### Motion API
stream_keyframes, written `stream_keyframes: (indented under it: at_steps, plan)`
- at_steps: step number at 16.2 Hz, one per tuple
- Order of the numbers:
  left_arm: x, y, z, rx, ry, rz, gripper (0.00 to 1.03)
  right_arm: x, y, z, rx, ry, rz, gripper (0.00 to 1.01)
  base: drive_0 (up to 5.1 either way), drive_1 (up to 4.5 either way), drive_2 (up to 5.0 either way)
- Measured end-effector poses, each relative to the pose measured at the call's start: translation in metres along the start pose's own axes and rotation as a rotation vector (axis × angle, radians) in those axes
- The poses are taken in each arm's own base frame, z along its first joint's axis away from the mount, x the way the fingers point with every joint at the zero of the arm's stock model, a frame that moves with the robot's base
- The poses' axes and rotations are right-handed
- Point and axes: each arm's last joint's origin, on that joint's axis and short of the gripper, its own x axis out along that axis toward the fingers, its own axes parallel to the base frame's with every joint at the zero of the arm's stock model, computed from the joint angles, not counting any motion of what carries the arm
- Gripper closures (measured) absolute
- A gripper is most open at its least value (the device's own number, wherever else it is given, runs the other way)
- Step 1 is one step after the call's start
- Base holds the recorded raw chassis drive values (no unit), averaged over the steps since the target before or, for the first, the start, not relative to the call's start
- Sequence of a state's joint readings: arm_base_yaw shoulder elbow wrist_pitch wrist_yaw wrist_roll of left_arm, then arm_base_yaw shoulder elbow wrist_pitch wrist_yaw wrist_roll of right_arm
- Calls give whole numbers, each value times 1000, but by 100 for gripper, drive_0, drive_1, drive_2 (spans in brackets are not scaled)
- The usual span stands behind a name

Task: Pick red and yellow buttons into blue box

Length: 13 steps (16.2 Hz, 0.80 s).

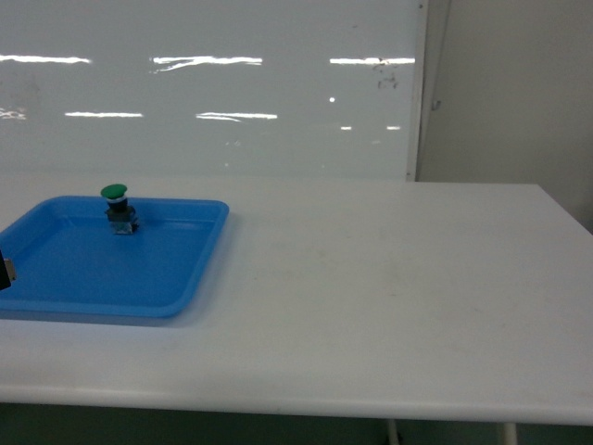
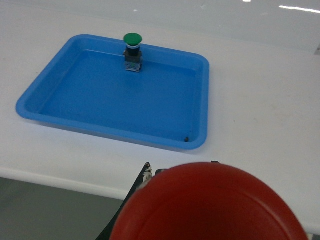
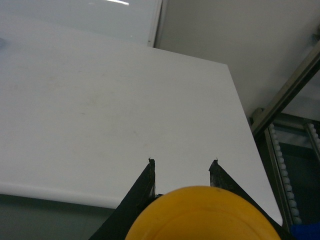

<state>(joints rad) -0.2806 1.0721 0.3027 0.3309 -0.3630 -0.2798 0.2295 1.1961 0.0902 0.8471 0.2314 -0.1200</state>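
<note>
The left pincer (image 2: pixel 177 172) is pinching the red button (image 2: pixel 210 205), held off the near edge of the table (image 1: pixel 389 297). The right pincer (image 3: pixel 182 167) is pinching the yellow button (image 3: pixel 202 215) there too. A green button (image 1: pixel 117 206) stands in the blue tray (image 1: pixel 83 278) by the table's left edge.

Red button (image 2: pixel 210 205), yellow button (image 3: pixel 202 215), green-capped button (image 1: pixel 115 193), blue tray (image 1: pixel 56 278), white table (image 1: pixel 389 278).

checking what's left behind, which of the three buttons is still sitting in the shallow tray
The green button, upright at the tray's far edge. The red button and yellow button sit at the wrist pincers.
</note>
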Motion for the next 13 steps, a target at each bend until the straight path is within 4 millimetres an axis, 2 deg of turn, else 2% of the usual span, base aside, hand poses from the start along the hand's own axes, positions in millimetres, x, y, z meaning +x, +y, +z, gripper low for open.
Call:
stream_keyframes:
  at_steps: [2, 13]
  plan:
    - [0, 0, 0, -1, -1, -1, 78, 0, 0, 0, 0, 0, 0, 73, 483, -263, -263]
    - [0, 0, 0, -1, -2, 0, 78, 0, 0, 0, 0, 0, 0, 73, 478, -368, -97]
